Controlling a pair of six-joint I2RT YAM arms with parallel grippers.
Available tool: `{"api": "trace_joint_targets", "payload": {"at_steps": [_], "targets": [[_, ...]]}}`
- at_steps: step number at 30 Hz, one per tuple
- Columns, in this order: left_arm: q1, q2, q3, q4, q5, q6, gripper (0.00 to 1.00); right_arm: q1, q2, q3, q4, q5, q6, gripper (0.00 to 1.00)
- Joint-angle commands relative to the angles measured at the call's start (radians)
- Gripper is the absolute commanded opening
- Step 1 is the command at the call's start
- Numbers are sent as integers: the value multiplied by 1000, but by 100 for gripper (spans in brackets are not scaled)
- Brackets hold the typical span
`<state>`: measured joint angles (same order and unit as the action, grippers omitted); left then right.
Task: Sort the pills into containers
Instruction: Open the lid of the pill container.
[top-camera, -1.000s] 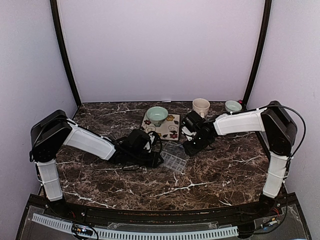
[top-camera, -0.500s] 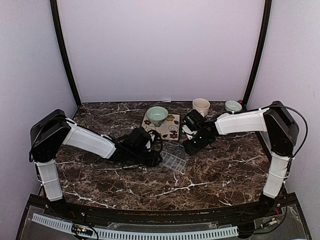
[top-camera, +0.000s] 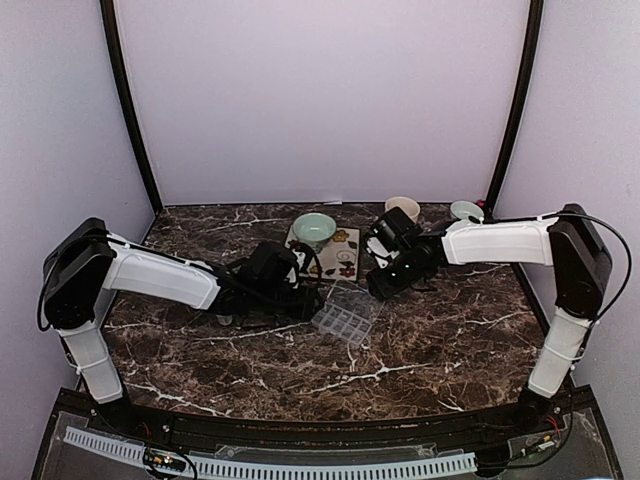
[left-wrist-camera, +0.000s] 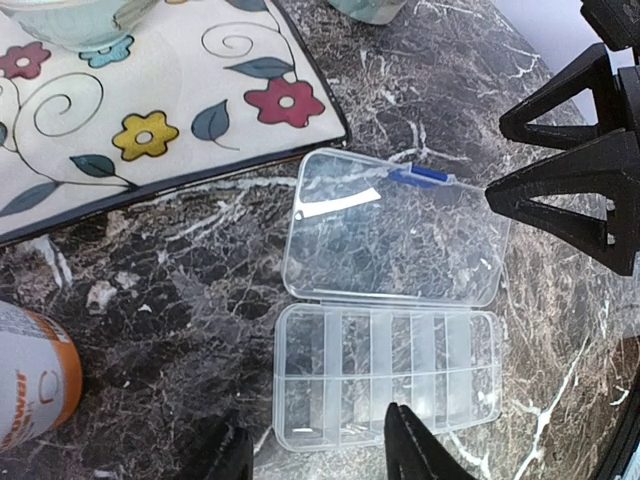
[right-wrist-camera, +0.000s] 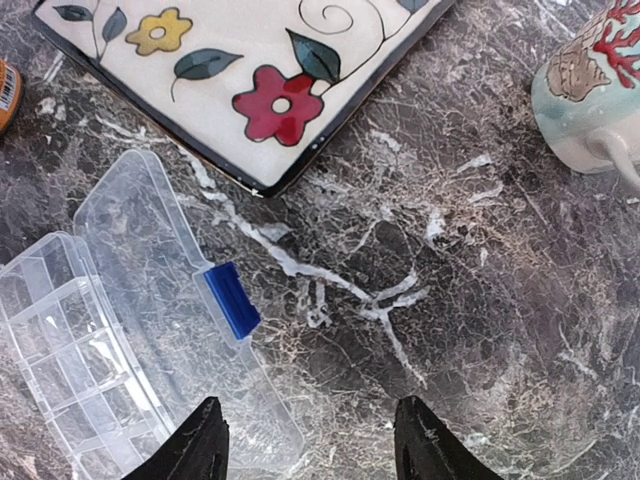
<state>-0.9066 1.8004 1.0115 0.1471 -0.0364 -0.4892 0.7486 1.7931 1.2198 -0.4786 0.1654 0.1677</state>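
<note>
At mid-table: open box (top-camera: 343, 320), lid (left-wrist-camera: 395, 240) flat, long axis crosswise just ahead of left gripper (left-wrist-camera: 315, 448), the nearer one, fingers apart and empty. Right gripper (right-wrist-camera: 312, 435) over lid's latch (right-wrist-camera: 232, 298) end, likewise apart, empty. No pills made out.

No wording can be read anywhere. The orange bottle (left-wrist-camera: 35, 380), at the near left edge of the left wrist view, carries a pale label with dark print, cropped and too blurred to read.
</note>
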Motion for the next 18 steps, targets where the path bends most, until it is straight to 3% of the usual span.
{"api": "trace_joint_targets", "payload": {"at_steps": [1,12,18], "targets": [[-5,-92,22,-38,-28,14,49,13,-61,-7,2,19,17,57],[-5,-435,-13,-60,-201,116,54,70,-240,25,52,105,38,65],[-5,-644,-73,28,-295,220,74,76,-301,49,183,120,40,77]]}}
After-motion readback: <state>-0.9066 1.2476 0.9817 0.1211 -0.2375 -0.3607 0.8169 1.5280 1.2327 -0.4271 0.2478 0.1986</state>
